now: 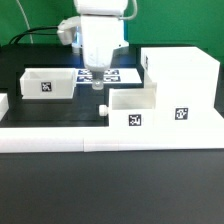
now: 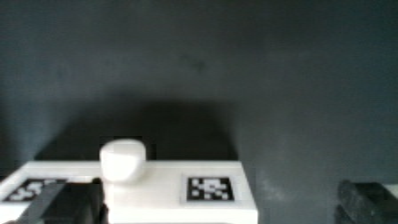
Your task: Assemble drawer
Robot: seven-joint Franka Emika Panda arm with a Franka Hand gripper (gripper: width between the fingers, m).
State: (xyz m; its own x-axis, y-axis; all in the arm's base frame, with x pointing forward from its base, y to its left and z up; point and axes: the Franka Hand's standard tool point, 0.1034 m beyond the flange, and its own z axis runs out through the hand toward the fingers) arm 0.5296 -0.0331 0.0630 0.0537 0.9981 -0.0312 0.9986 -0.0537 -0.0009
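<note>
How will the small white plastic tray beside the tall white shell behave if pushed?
Small white plastic open-top tray looks hollow, thin-walled: probably light, slides easily. Low and wide, so unlikely to tip. Boxy walls suggest stiff.

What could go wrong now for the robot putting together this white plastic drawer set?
The open gripper hangs low near the small white open-top tray with a round knob; a sideways move might bump the knob and twist that tray. That tray sits close against the tall white hollow shell; pushed crooked, it could jam on the shell's wall.
</note>
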